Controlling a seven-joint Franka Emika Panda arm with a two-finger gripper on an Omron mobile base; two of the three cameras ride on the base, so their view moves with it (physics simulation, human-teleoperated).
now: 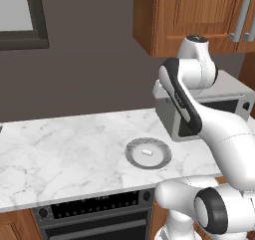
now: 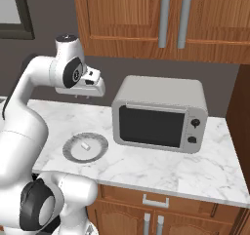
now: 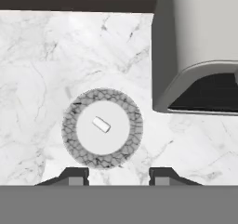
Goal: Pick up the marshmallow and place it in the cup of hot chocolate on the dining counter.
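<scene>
The marshmallow (image 1: pixel 147 152) (image 2: pixel 86 146) (image 3: pixel 101 124), a tiny white stub, lies on its side in the middle of a round grey-rimmed plate (image 1: pixel 133 158) (image 2: pixel 70 151) (image 3: pixel 69 130). The plate rests on a marble worktop (image 1: pixel 60 154) above a black oven. My gripper (image 2: pixel 82 97) (image 3: pixel 118 177) hangs open well above the plate, pointing straight down, with nothing between its fingertips (image 3: pixel 74 176). In the hand view the marshmallow sits a little left of the line between the tips. The cup of hot chocolate and the dining counter are out of view.
A grey microwave (image 2: pixel 158 114) (image 1: pixel 230 90) (image 3: pixel 200 46) stands on the worktop just right of the plate. Wooden wall cabinets (image 2: pixel 161 19) hang over it. The oven front (image 1: pixel 94 209) is below the worktop edge. Bare marble stretches left of the plate.
</scene>
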